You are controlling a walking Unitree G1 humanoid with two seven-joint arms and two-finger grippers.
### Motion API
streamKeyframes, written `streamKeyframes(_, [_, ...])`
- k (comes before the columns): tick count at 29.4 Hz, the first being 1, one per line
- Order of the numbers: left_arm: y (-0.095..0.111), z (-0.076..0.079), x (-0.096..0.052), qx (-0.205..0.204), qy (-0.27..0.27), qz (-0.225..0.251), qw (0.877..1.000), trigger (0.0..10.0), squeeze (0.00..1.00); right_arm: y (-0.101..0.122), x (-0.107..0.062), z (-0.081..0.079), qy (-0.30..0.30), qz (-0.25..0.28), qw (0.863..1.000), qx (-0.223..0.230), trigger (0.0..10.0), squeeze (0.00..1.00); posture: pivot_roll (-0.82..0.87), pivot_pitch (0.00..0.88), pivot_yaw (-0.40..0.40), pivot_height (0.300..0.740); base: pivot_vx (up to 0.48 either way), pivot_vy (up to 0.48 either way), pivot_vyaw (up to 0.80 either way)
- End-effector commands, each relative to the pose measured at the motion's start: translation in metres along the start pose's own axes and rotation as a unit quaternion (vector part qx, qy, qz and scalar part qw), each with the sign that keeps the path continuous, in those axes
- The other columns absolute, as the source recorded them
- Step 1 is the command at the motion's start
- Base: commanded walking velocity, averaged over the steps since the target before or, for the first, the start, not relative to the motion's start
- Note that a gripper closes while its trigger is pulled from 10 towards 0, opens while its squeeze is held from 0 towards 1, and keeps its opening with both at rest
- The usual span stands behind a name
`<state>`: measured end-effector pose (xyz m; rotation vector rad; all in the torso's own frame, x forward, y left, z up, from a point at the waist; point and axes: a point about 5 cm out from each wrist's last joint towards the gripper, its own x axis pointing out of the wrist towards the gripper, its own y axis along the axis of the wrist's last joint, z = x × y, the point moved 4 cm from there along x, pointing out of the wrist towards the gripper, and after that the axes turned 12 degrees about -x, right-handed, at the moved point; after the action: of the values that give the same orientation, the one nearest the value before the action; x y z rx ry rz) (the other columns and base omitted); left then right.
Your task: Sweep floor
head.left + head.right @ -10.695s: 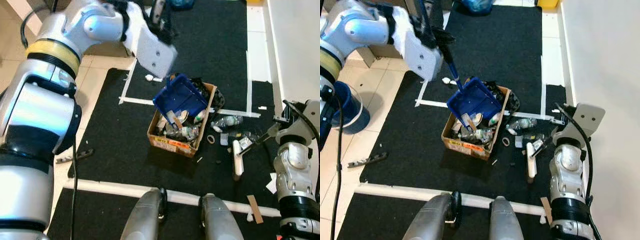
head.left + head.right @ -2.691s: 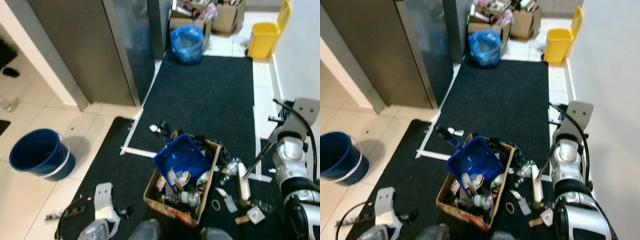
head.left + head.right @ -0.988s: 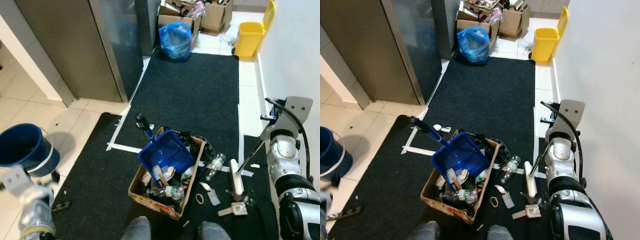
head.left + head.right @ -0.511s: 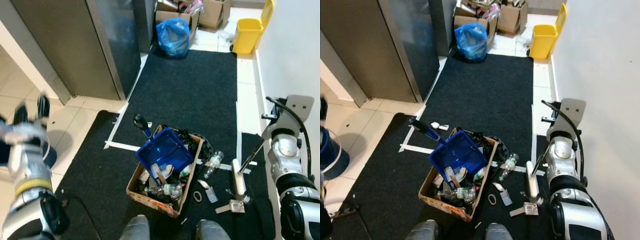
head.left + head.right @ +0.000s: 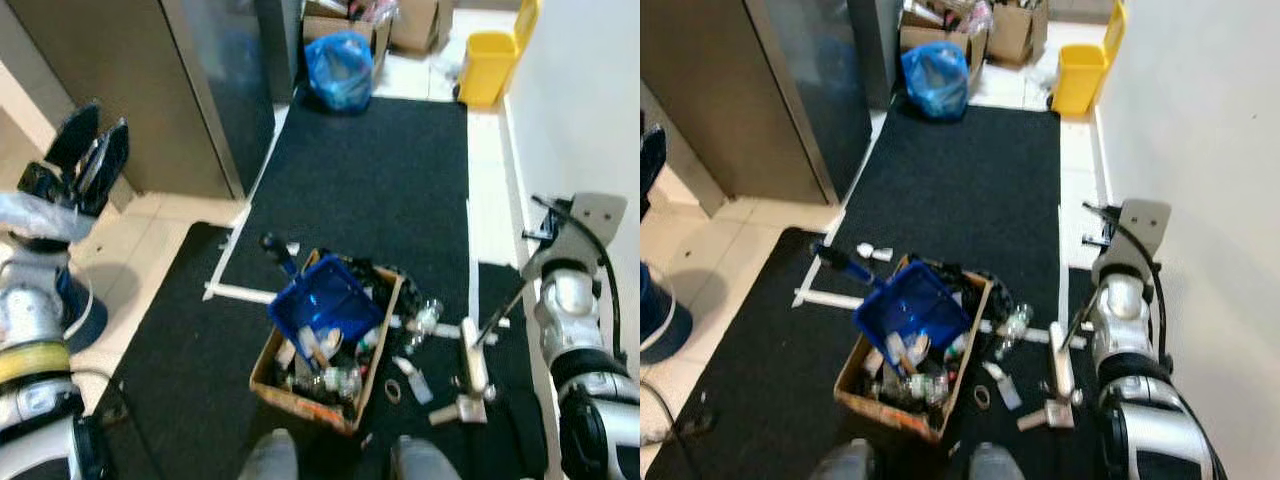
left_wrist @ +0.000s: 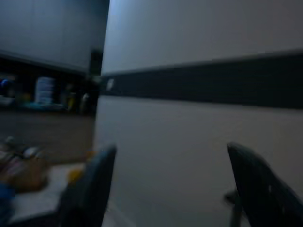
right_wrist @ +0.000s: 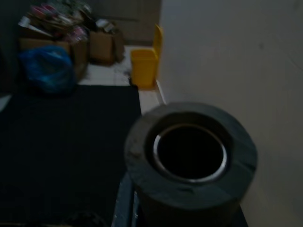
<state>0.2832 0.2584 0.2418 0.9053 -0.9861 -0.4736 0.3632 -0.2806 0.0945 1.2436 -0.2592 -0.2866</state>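
Head views: a black mat [image 5: 380, 190] is laid over pale tiled floor, beside a steel cabinet front; a yellow bin [image 5: 487, 68] and blue bag [image 5: 340, 70] are set at the far end. A cardboard box [image 5: 300, 390] of rubbish, with a blue dustpan [image 5: 322, 305] resting in it, lies mid-mat; loose litter [image 5: 405, 380] lies just beside. The broom [image 5: 472, 368], head down near the litter, is judged light and stiff, best gripped on its thin shaft. Left pincer [image 5: 88, 150] is raised at the left with its fingers apart, holding nothing; a moment ago it was slightly lower. Left wrist view: fingers [image 6: 90, 189] are spread before a blurred wall. Right wrist view: the handle end [image 7: 191, 153] is seen head-on; right pincer's state cannot be told.
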Motion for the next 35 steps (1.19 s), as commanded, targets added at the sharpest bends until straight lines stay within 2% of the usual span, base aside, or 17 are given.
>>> streamKeyframes(1, [-0.007,0.01,0.004,-0.013,-0.031,-0.044,0.998,10.0,0.0,0.005,0.002,0.001,-0.002,0.009,1.0,0.001,10.0,0.0,0.14,0.0,0.007,0.74,0.0,0.0,0.0])
streamKeyframes(3, [-0.027,0.013,0.004,-0.035,-0.036,-0.079,0.996,10.0,0.0,0.005,0.002,0.0,-0.001,0.008,1.0,0.001,10.0,0.0,0.14,0.0,0.007,0.74,0.0,0.0,0.0])
streamKeyframes(8, [-0.047,0.011,0.004,-0.047,-0.026,-0.102,0.993,10.0,0.0,0.005,0.002,-0.001,-0.001,0.008,1.0,0.002,10.0,0.0,0.14,0.0,0.009,0.74,0.0,0.0,0.0])
streamKeyframes(10, [-0.064,0.012,0.007,-0.052,-0.013,-0.129,0.99,10.0,0.0,0.005,0.002,-0.002,-0.001,0.009,1.0,0.003,10.0,0.0,0.14,0.0,0.01,0.74,0.0,0.0,0.0])
streamKeyframes(14, [-0.077,0.012,0.011,-0.049,-0.006,-0.15,0.987,10.0,0.0,0.005,0.002,-0.001,-0.002,0.009,1.0,0.003,10.0,0.0,0.14,0.0,0.01,0.74,0.0,0.0,0.0])
streamKeyframes(17, [-0.098,0.016,0.024,-0.054,-0.019,-0.172,0.983,10.0,0.0,0.004,0.001,-0.001,-0.002,0.009,1.0,0.003,10.0,0.0,0.13,0.0,0.01,0.74,0.0,0.0,0.0])
streamKeyframes(19, [-0.103,0.017,0.027,-0.054,-0.025,-0.177,0.982,10.0,0.0,0.004,0.001,-0.001,-0.002,0.009,1.0,0.003,10.0,0.0,0.13,0.0,0.01,0.74,0.0,0.0,0.0])
streamKeyframes(20, [-0.115,0.022,0.033,-0.06,-0.043,-0.192,0.979,10.0,0.0,0.004,0.0,-0.001,-0.002,0.01,1.0,0.003,10.0,0.0,0.13,0.0,0.009,0.74,0.0,0.0,0.0])
streamKeyframes(25, [-0.144,0.031,0.044,-0.067,-0.076,-0.24,0.965,10.0,0.0,0.003,-0.001,-0.002,0.001,0.01,1.0,0.001,10.0,0.0,0.12,0.0,0.008,0.74,0.0,0.0,0.0])
streamKeyframes(27, [-0.147,0.03,0.045,-0.065,-0.078,-0.248,0.963,10.0,0.0,0.003,-0.001,-0.002,0.001,0.011,1.0,0.001,10.0,0.0,0.12,0.0,0.008,0.74,0.0,0.0,0.0])
streamKeyframes(28, [-0.155,0.029,0.046,-0.056,-0.077,-0.267,0.959,10.0,0.0,0.004,-0.001,-0.001,0.001,0.013,1.0,0.0,10.0,0.0,0.11,0.0,0.009,0.74,0.0,0.0,0.0])
streamKeyframes(35, [-0.158,0.026,0.047,-0.045,-0.067,-0.268,0.96,10.0,0.0,0.003,-0.001,0.003,-0.004,0.013,1.0,-0.002,10.0,0.0,0.11,0.0,0.012,0.74,0.0,0.0,0.0])
